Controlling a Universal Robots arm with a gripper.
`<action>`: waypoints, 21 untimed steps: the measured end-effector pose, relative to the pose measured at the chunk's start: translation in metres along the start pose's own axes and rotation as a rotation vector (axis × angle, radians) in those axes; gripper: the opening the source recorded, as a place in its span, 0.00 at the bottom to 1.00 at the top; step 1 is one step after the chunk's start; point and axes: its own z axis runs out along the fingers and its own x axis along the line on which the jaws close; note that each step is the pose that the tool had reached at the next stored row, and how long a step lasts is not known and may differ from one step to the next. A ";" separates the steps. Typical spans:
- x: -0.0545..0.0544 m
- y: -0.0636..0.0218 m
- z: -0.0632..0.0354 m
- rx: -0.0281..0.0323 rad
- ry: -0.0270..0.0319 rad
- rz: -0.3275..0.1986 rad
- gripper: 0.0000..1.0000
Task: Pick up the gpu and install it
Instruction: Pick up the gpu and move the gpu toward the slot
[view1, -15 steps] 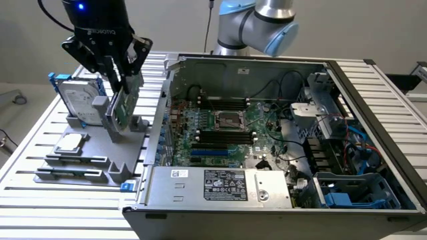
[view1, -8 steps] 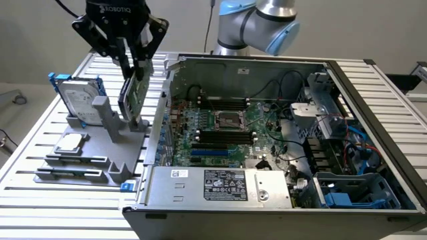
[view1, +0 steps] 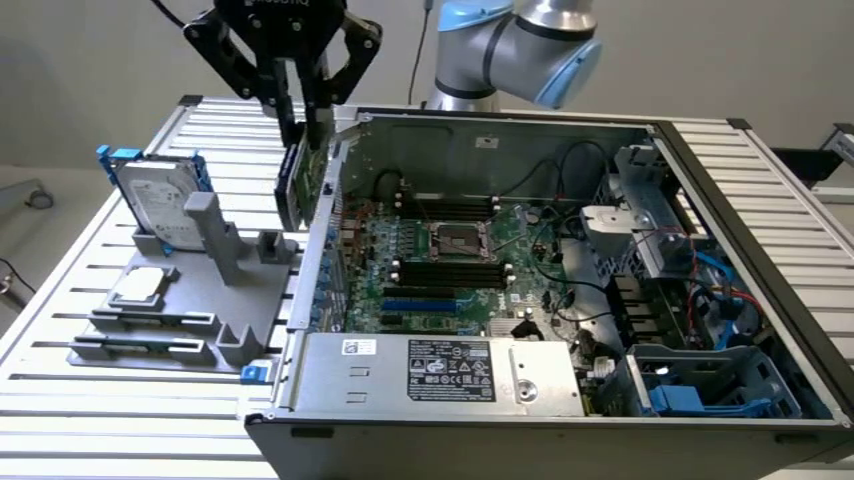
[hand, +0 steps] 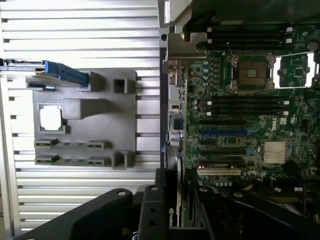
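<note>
End effector (view1: 304, 120) partly closed on top edge of gpu (view1: 294, 190), card hanging upright at the computer case (view1: 320, 385) side wall; likely stiff, light, fragile, best gripped by edges.

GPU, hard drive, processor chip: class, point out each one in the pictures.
GPU (view1: 295, 185), exterior view, lower half of the card.
Hard drive (view1: 154, 203), exterior view, silver face.
Processor chip (view1: 138, 287), exterior view, silver top.
</note>
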 end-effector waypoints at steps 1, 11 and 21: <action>-0.004 -0.0003 0.0002 0.0001 0.0001 0.000 0.26; -0.050 -0.0009 0.0148 0.0018 0.0001 0.000 0.26; -0.096 0.0008 0.0324 0.0087 -0.0001 0.000 0.26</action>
